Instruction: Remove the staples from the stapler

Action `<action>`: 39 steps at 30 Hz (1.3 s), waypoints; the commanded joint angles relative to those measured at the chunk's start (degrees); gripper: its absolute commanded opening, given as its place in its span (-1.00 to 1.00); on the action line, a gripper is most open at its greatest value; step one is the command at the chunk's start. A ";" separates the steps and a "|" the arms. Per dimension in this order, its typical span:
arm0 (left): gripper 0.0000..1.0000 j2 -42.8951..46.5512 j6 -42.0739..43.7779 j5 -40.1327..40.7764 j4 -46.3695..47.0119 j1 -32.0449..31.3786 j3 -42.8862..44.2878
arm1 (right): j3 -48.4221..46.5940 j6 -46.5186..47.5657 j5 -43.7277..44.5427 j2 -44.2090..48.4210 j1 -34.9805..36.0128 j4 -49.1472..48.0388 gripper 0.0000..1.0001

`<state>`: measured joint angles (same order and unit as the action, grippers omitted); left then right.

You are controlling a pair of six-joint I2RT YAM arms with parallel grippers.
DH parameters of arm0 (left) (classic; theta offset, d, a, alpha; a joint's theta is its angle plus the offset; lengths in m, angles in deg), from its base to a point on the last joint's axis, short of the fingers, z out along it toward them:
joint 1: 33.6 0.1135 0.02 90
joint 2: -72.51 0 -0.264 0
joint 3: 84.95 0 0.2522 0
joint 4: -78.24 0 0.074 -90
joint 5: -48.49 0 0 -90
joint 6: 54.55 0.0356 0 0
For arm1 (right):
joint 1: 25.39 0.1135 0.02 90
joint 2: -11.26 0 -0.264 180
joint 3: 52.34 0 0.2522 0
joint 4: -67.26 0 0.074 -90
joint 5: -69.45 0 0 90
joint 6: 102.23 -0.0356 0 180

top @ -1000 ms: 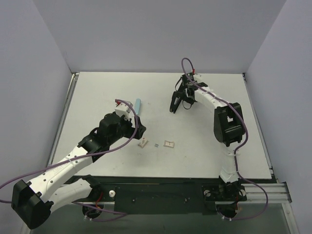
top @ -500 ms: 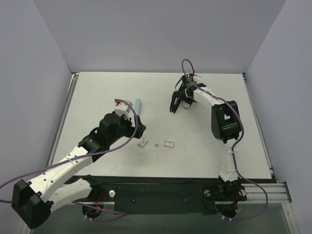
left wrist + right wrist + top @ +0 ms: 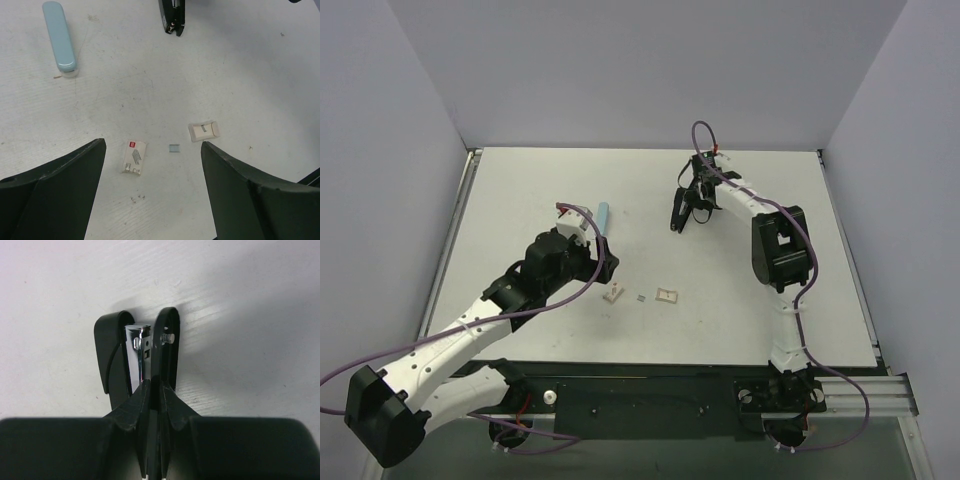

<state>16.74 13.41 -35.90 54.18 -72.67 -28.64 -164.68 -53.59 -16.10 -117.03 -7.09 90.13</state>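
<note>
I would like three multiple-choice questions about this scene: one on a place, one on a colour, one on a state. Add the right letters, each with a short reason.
1. Where does the small staple strip lie?
A) between the white box and the beige box
B) beside the far wall
C) at the right arm's base

2. What colour is the long object lying apart from the boxes?
A) red
B) light blue
C) yellow

3. How is the right gripper?
A) open and empty
B) out of view
C) shut on the stapler

Answers:
1 A, the left wrist view shows the strip between both boxes.
2 B, it looks pale blue there.
3 C, the right wrist view shows its fingers pinching one black arm of the stapler.
</note>
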 commanded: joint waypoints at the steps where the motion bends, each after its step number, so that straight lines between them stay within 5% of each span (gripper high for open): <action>1: 0.75 -0.66 0.25 0.46 1.87 -0.30 0.87 | -1.52 -0.30 0.30 -1.52 -0.29 0.30 -1.00; 13: 0.75 1.62 -2.65 -1.82 1.51 -0.31 0.61 | 11.55 1.02 -0.23 9.98 -0.11 -6.20 -1.00; 28: 0.76 3.91 -10.38 -11.49 5.90 -0.31 -0.44 | 35.99 4.36 -1.46 42.50 4.28 -14.20 -1.00; 39: 0.78 7.43 -18.82 -17.90 13.72 -0.57 -2.55 | 44.35 7.61 1.70 63.75 15.00 -11.48 -1.00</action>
<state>22.33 -0.63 -49.97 60.47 -72.69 -31.00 -120.77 -47.28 -16.39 -60.35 5.15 80.53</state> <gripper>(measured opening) 0.887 0.037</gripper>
